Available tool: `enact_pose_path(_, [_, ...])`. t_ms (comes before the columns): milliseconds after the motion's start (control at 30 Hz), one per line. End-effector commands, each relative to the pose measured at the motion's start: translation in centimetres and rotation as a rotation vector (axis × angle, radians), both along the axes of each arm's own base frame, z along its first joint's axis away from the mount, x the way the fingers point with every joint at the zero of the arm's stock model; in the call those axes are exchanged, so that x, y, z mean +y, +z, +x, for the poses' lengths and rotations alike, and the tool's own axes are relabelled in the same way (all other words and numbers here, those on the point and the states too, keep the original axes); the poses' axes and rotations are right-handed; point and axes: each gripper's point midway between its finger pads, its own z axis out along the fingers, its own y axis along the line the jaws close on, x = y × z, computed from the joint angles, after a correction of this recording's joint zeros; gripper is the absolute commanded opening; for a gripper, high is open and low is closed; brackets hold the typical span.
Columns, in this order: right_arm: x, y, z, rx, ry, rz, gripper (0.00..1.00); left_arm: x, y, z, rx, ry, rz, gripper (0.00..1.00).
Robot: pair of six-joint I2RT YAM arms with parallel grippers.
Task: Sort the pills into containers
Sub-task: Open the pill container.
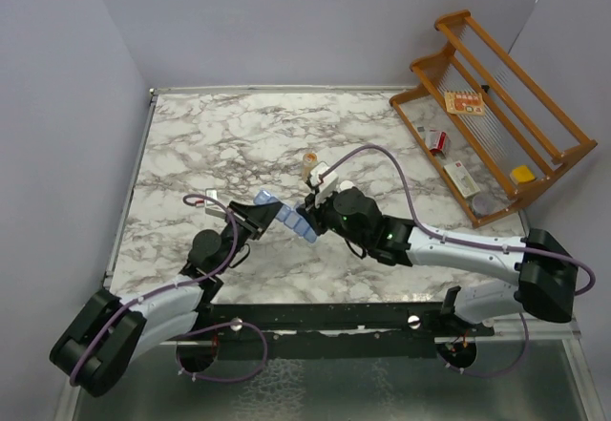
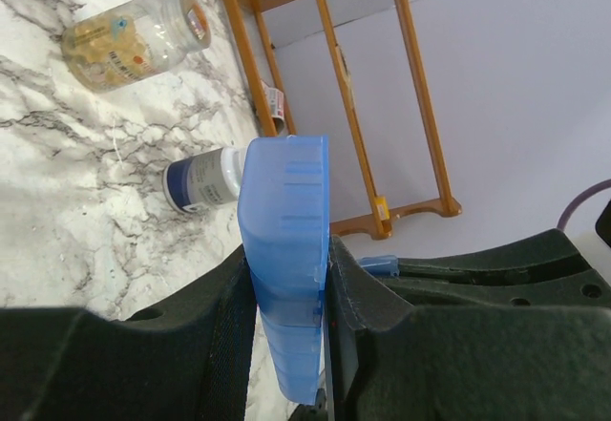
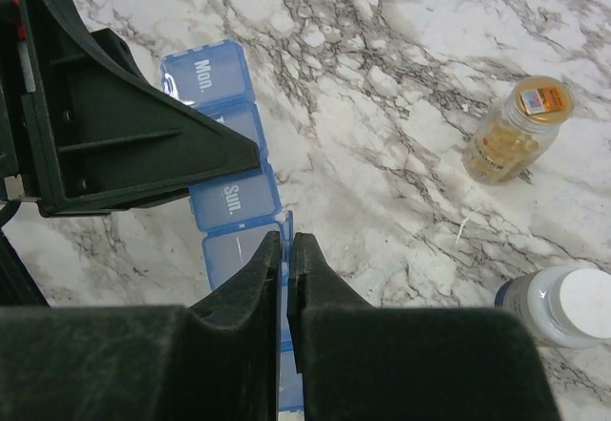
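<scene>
The containers [image 1: 291, 219], a translucent blue strip of lidded compartments, are held off the marble by my left gripper [image 1: 256, 213]. In the left wrist view the containers [image 2: 286, 249] stand on edge, pinched between the jaws of the left gripper [image 2: 291, 297]. My right gripper [image 3: 286, 242] is shut on the thin edge of one lid, just below the "Sun." compartment of the containers [image 3: 232, 197]. My right gripper [image 1: 313, 213] meets the strip from the right. Yellow pills show only inside the standing amber bottle [image 3: 516, 135].
A dark bottle with a white cap [image 3: 563, 306] stands near the amber bottle [image 1: 310, 162] behind the grippers. A wooden rack [image 1: 496, 106] with small packets stands at the back right. Walls close in on the left, back and right.
</scene>
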Motion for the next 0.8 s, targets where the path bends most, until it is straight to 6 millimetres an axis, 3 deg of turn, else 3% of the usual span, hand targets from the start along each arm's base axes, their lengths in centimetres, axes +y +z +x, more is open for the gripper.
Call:
enact_pose_path(0, [-0.4,-2.9,-0.1,0.025,-0.005,-0.062,0.01,0.3,-1.3,-0.2,0.038,0.007,-0.007,0.30])
enact_pose_path(200, [-0.4,-5.1,-0.1,0.055,-0.011,-0.110,0.01,1.1,-3.9,-0.1,0.092,0.050,0.045,0.42])
enact_pose_path(367, [-0.5,-7.5,-0.1,0.092,-0.023,-0.162,0.01,1.9,-4.8,0.2,0.089,0.095,0.094,0.73])
enact_pose_path(400, [-0.6,-7.8,0.0,0.097,-0.028,-0.165,0.01,1.9,-5.1,0.2,0.094,0.098,0.105,0.89])
enact_pose_path(433, [-0.7,-8.0,0.0,0.097,-0.032,-0.169,0.01,2.0,-5.4,0.3,0.100,0.102,0.116,0.98])
enact_pose_path(767, [-2.0,-8.2,1.2,0.055,-0.114,-0.200,0.01,3.3,-8.4,-0.5,0.185,0.136,0.158,0.99])
